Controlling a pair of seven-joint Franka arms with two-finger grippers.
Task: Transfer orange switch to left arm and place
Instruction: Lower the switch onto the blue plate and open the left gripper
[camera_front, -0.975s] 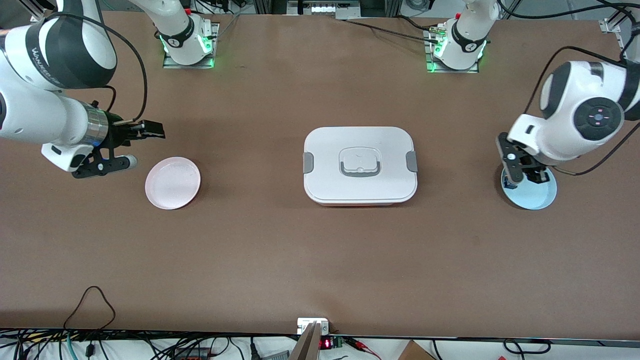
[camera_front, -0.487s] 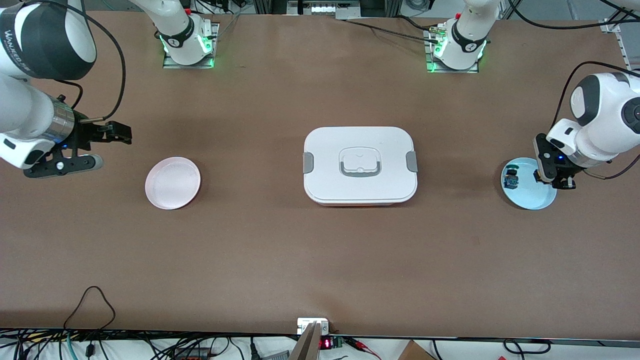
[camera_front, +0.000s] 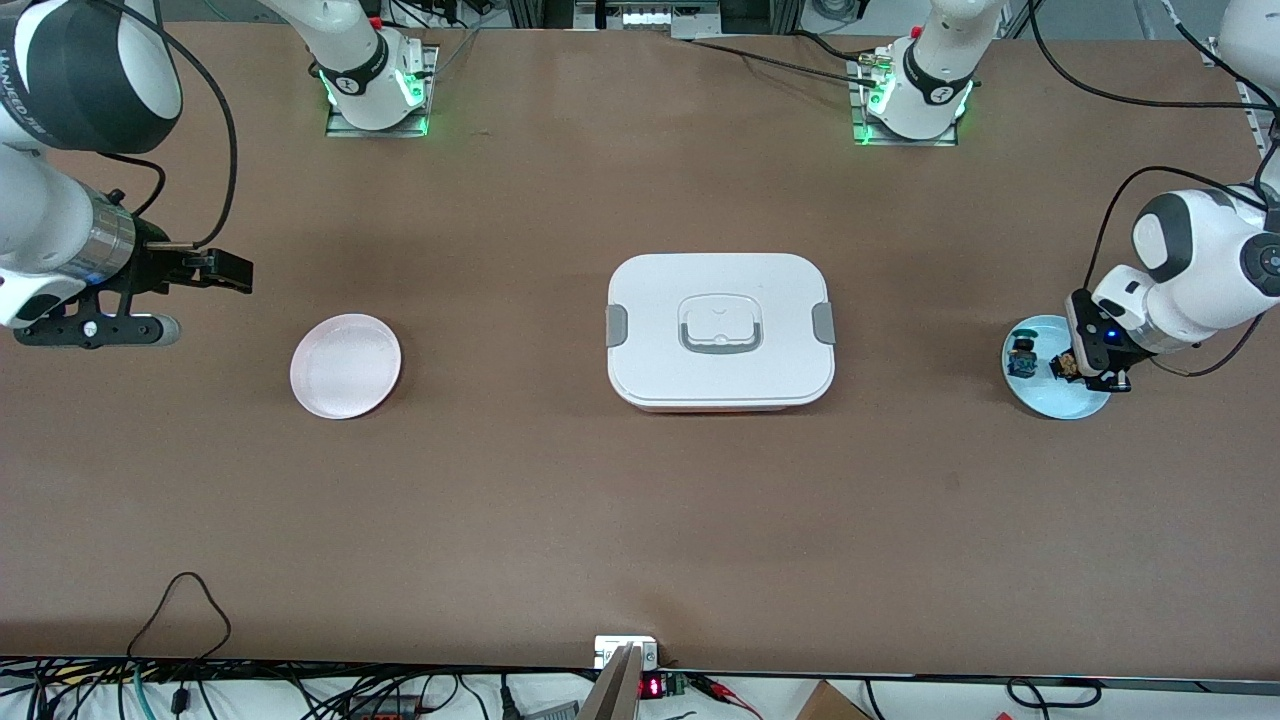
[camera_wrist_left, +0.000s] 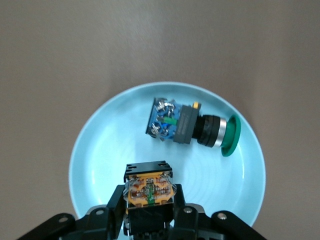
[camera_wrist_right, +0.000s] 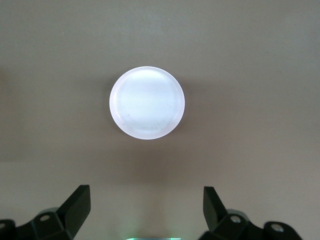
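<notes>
The orange switch has an orange end and a black body and is at the light blue plate at the left arm's end of the table. My left gripper is shut on it; the left wrist view shows the switch clamped between the fingers over the plate. The white box sits at the table's middle. My right gripper is open and empty, in the air beside the pink plate, toward the right arm's end of the table. It is open too in the right wrist view.
A blue-and-black switch with a green cap lies on the same blue plate, toward the box. The pink plate holds nothing. Cables run along the table edge nearest the camera.
My left gripper moved toward the left arm's end of the plate and lowered, still closed on the orange switch. My right gripper drew away from the pink plate.
</notes>
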